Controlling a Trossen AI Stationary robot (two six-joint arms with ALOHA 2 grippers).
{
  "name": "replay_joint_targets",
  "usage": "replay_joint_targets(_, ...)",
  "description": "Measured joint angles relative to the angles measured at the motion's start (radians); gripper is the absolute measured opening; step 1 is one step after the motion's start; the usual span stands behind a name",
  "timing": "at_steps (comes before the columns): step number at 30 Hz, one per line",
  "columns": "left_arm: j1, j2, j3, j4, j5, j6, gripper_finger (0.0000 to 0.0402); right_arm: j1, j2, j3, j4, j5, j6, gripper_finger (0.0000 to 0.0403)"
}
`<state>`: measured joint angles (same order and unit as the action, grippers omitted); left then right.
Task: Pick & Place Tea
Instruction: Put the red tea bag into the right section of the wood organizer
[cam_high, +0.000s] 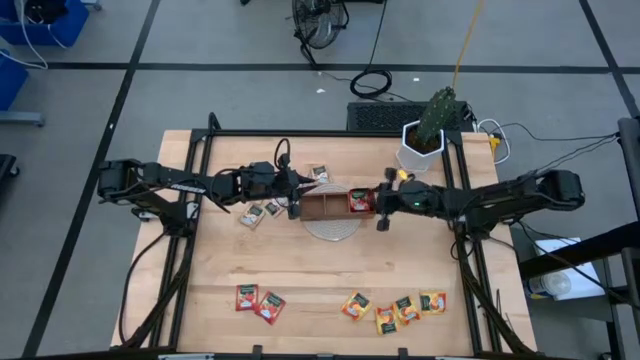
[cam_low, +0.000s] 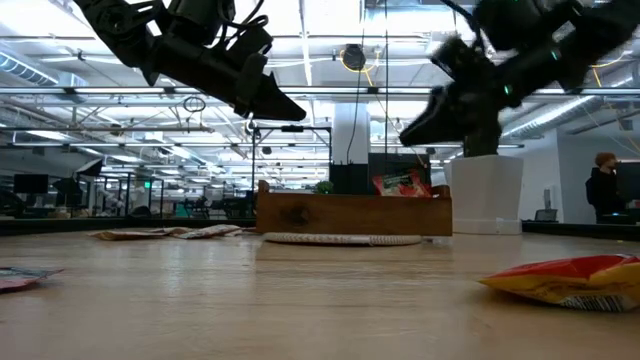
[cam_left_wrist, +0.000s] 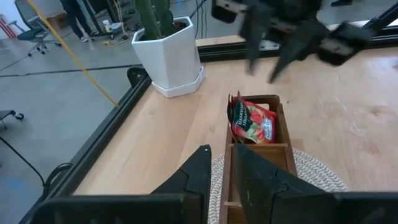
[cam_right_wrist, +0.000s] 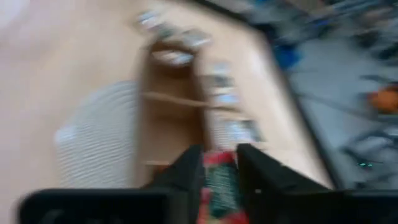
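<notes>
A brown wooden tray (cam_high: 322, 206) with three compartments sits on a round woven mat mid-table. One red tea sachet (cam_left_wrist: 251, 122) stands on edge in its right end compartment, leaning on the wall. My right gripper (cam_left_wrist: 266, 67) is closing just above and beyond that end, clear of the sachet. My left gripper (cam_left_wrist: 221, 163) hangs over the tray's left end, its fingers a narrow gap apart with nothing between them. Red sachets (cam_high: 258, 302) and orange-yellow ones (cam_high: 395, 308) lie flat near the front edge. Pale ones (cam_high: 262, 212) lie left of the tray.
A white pot with a green plant (cam_high: 422, 148) stands at the far right of the table, close behind my right arm. A black frame rail (cam_left_wrist: 118, 106) borders the table. Another pale sachet (cam_high: 320, 173) lies behind the tray. A person (cam_low: 605, 190) stands in the room beyond.
</notes>
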<state>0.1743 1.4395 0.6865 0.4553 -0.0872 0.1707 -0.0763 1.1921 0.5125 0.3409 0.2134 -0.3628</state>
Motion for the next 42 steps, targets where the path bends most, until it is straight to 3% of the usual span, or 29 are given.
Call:
replay_joint_targets(3, 0.000, 0.000, 0.000, -0.004, 0.000, 0.004, 0.0072, 0.015, 0.042, 0.199, -0.337, -0.119, 0.006, 0.0015)
replay_joint_targets(8, 0.000, 0.000, 0.000, 0.002, 0.000, 0.007, 0.0072, -0.005, 0.148, 0.364, -0.607, -0.135, -0.002, 0.0001)
replay_joint_targets(17, 0.000, 0.000, 0.001, -0.016, 0.000, 0.003, 0.0072, -0.041, 0.345, 0.375, -0.612, -0.162, 0.010, 0.0000)
replay_joint_targets(23, 0.000, 0.000, 0.001, -0.018, 0.000, 0.003, 0.0072, -0.042, 0.376, 0.375, -0.600, -0.152, 0.010, 0.0000)
replay_joint_targets(29, 0.000, 0.000, 0.001, -0.018, 0.000, 0.003, 0.0072, -0.039, 0.376, 0.375, -0.635, -0.010, -0.017, 0.0000)
replay_joint_targets(33, 0.000, 0.000, 0.001, -0.018, 0.000, 0.003, 0.0072, -0.039, 0.376, 0.375, -0.648, 0.010, -0.010, 0.0000)
replay_joint_targets(38, 0.000, 0.000, 0.001, -0.018, 0.000, 0.003, 0.0072, -0.011, 0.378, 0.375, -0.638, 0.121, -0.013, 0.0000)
replay_joint_targets(42, 0.000, 0.000, 0.001, -0.018, 0.000, 0.003, 0.0072, -0.007, 0.407, 0.375, -0.599, 0.124, 0.000, 0.0000)
